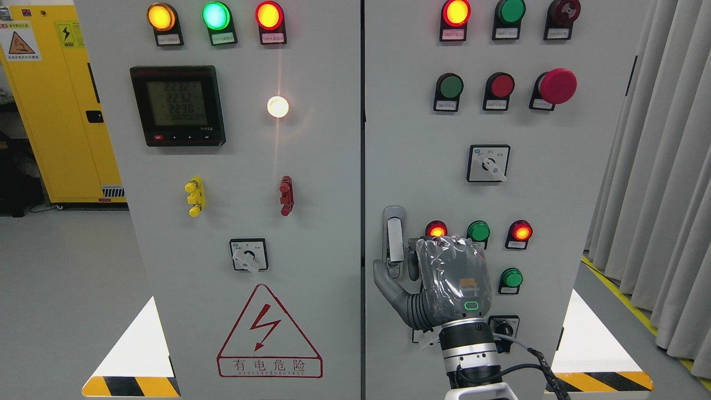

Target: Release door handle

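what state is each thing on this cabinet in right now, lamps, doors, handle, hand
left door top lamps: all three lit
meter: display on
white lamp: lit
right door top row: red lamp lit, green lamp unlit
doors: shut
door handle: upright
right hand: at the handle, thumb under it; grip not clear

- Right hand (439,278): grey, the back wrapped in crinkled, glossy transparent film; small orange-yellow marking at mid-back; green-lit rounded-rectangle indicator (471,305) near the wrist end.
- Thumb (389,286): smooth mid-grey plastic, joined to the palm by a dark ribbed bellows section.
- Wrist (469,347): black collar above a silver metal ring, white housing below at the frame edge.
- Cable (527,355): grey and black leads beside the wrist, with small white clips (426,339).
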